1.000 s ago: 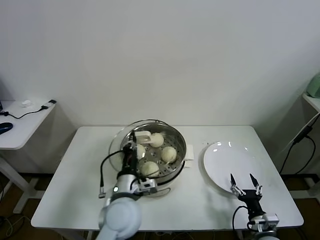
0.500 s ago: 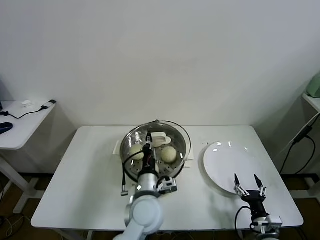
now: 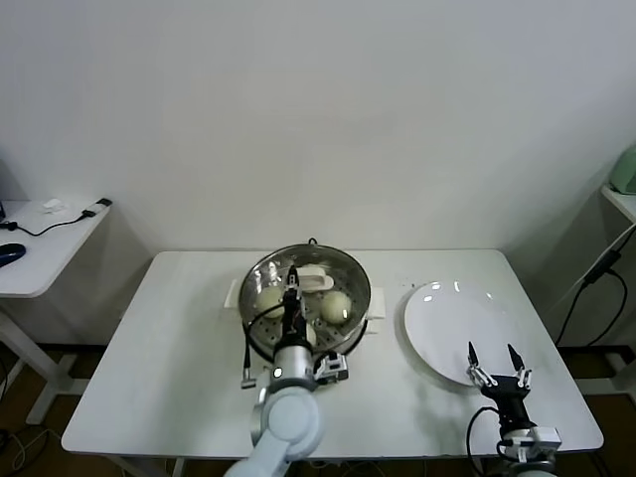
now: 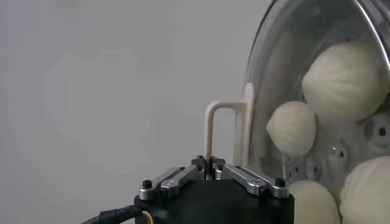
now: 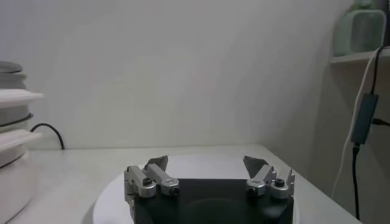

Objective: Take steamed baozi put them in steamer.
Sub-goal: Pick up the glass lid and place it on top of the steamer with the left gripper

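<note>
White table (image 3: pixel 179 328): four steamed baozi (image 4: pixel 291 128) in one steamer (image 3: pixel 260 338); left gripper (image 4: pixel 211 173) jaws clamp lid handle (image 4: pixel 223 131), right gripper (image 3: pixel 499 363) jaws apart

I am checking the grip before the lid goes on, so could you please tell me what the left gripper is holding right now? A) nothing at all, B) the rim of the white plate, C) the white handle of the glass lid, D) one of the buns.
C: in the left wrist view the left gripper is shut on the white handle of the glass lid, with the buns showing through the glass.
</note>
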